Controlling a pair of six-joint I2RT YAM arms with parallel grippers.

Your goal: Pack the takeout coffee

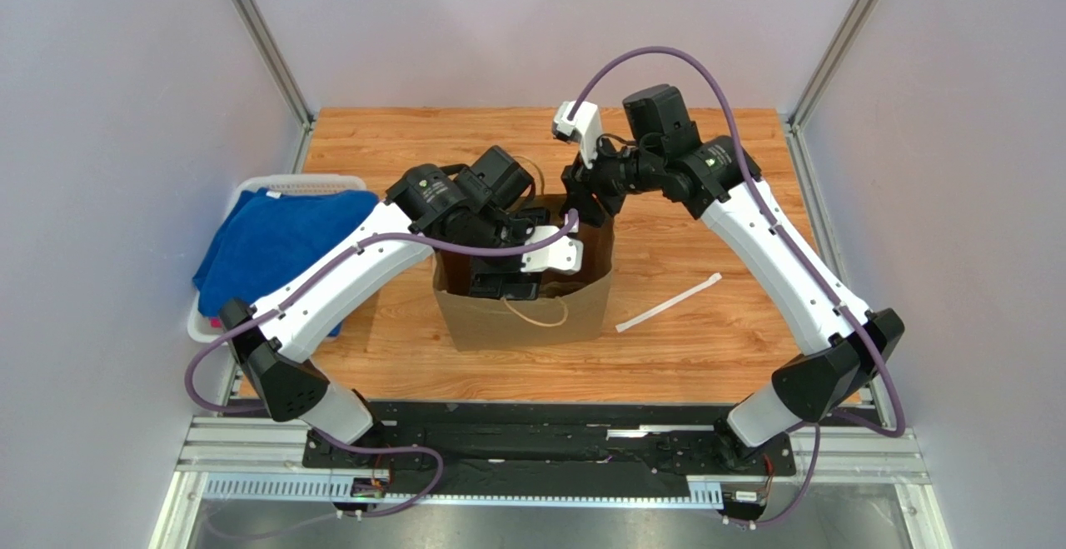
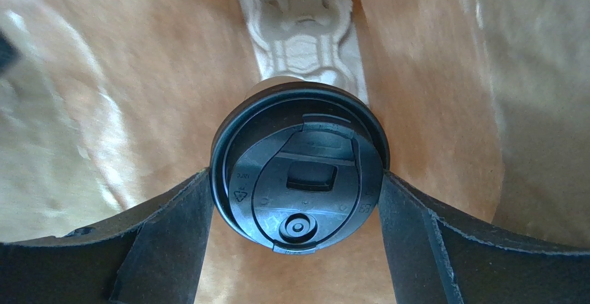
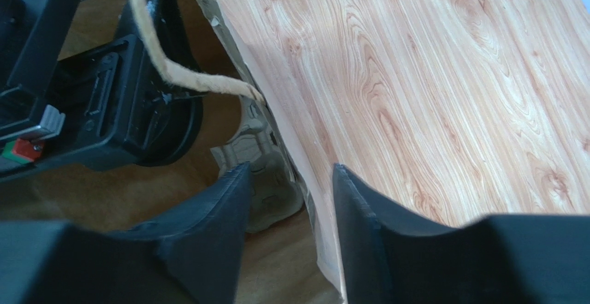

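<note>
The takeout coffee point(image 2: 305, 145) shows in the left wrist view as a round black lid with a thin kraft rim behind it. My left gripper point(image 2: 295, 179) is shut on it, one finger against each side of the lid, near the mouth of the brown paper bag point(image 1: 526, 318). The grey-white pulp cup tray point(image 2: 301, 27) lies at the bag's bottom just beyond the cup. In the top view the left gripper point(image 1: 501, 280) reaches into the bag's mouth and the cup is hidden. My right gripper point(image 3: 289, 169) is open and straddles the bag's far-right rim point(image 3: 277, 120); in the top view it point(image 1: 586, 209) sits at that corner.
A white paper-wrapped straw point(image 1: 670, 303) lies on the wooden table right of the bag. A white basket with a blue cloth point(image 1: 269, 243) stands at the left edge. The bag's twine handle point(image 3: 173, 69) hangs across the left arm's black body point(image 3: 104, 110).
</note>
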